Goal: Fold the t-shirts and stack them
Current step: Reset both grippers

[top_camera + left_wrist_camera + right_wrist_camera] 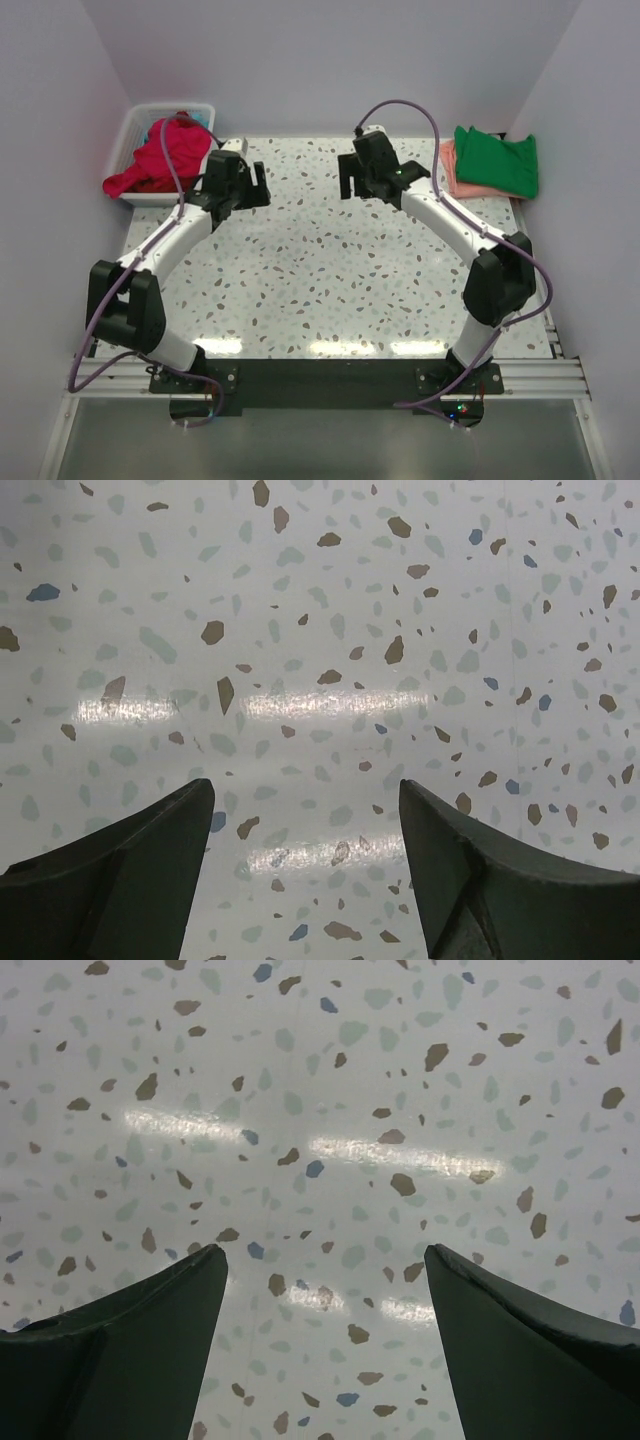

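Left claw [305, 790] and right claw [325, 1255] both hang wide apart and empty, green t-shirt [497, 160] sits on the pink t-shirt [449, 172] far right, so I'd worry the tangled red t-shirts [160, 160] leave the basket [138, 118] as one clump.

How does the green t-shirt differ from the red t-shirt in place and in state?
The green t-shirt lies at the far right, on a salmon-pink t-shirt; the red t-shirt sits in the white basket at the far left. The green one lies flat, seemingly folded; the red one is crumpled, hanging over the basket's rim. Both are plain.
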`<state>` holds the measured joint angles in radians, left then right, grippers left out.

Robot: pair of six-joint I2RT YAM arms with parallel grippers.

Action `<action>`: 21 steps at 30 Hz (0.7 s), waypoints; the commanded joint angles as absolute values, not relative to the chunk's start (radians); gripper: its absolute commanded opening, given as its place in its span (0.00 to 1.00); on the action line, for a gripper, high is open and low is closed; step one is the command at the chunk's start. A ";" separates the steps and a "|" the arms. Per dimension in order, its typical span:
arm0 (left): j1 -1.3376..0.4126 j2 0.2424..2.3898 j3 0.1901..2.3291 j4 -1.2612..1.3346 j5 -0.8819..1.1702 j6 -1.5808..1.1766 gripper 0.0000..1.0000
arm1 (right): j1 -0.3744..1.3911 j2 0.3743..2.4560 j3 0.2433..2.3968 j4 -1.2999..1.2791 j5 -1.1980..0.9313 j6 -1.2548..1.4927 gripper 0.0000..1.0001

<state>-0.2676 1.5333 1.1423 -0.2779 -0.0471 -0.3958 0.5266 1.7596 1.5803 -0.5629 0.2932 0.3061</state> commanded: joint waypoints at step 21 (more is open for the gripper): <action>-0.301 1.420 1.100 -0.272 -0.144 -0.345 0.82 | 0.634 1.721 1.554 -0.499 0.241 0.333 0.74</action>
